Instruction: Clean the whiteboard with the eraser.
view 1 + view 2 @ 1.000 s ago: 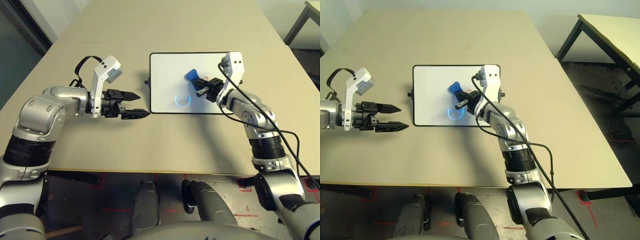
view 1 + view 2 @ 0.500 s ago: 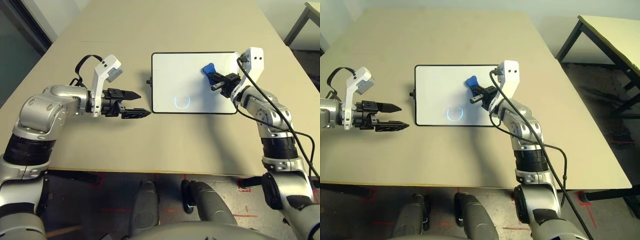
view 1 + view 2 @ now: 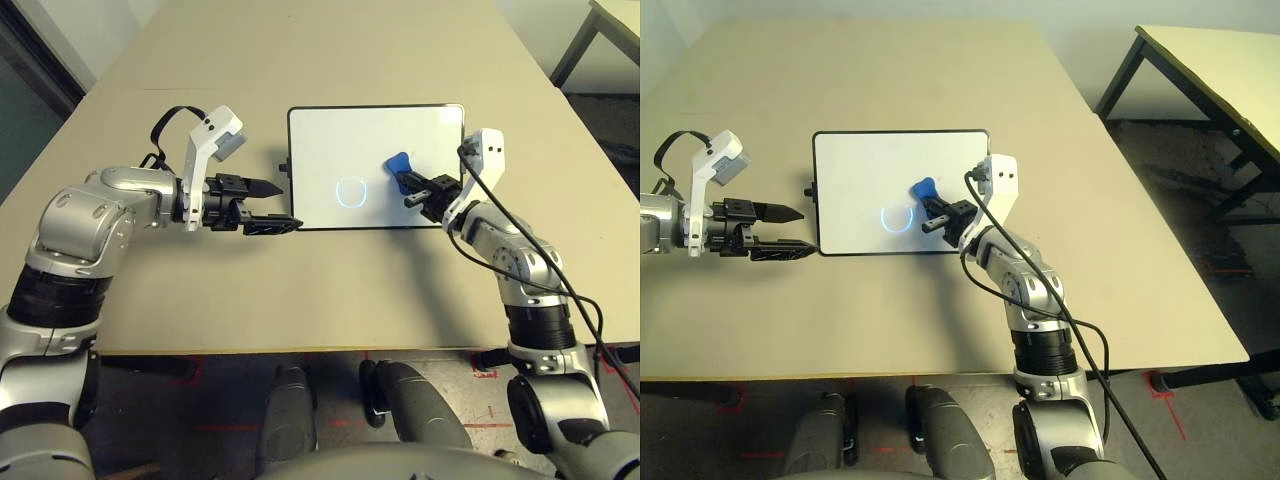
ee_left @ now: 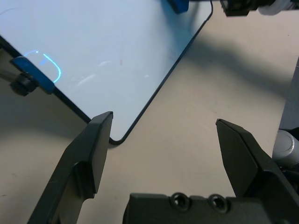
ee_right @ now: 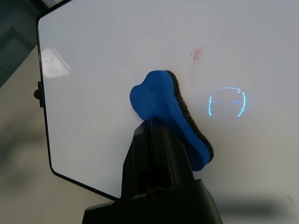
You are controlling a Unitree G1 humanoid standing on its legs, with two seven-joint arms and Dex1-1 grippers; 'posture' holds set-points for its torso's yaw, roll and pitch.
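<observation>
My right gripper (image 3: pixel 412 190) is clamped on the eraser (image 3: pixel 398 165), over the whiteboard (image 3: pixel 330 140); faint red smudge, no readable writing. Left gripper (image 3: pixel 272 205) gapes wide just beside the board's near-left corner.

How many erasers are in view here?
1. The blue eraser is pinched in the right gripper over the whiteboard, beside its faint blue circle.

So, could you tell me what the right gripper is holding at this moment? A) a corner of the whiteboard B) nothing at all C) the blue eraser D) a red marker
C: the right gripper is shut on the eraser, which sits over the whiteboard beside the faint blue circle.
</observation>
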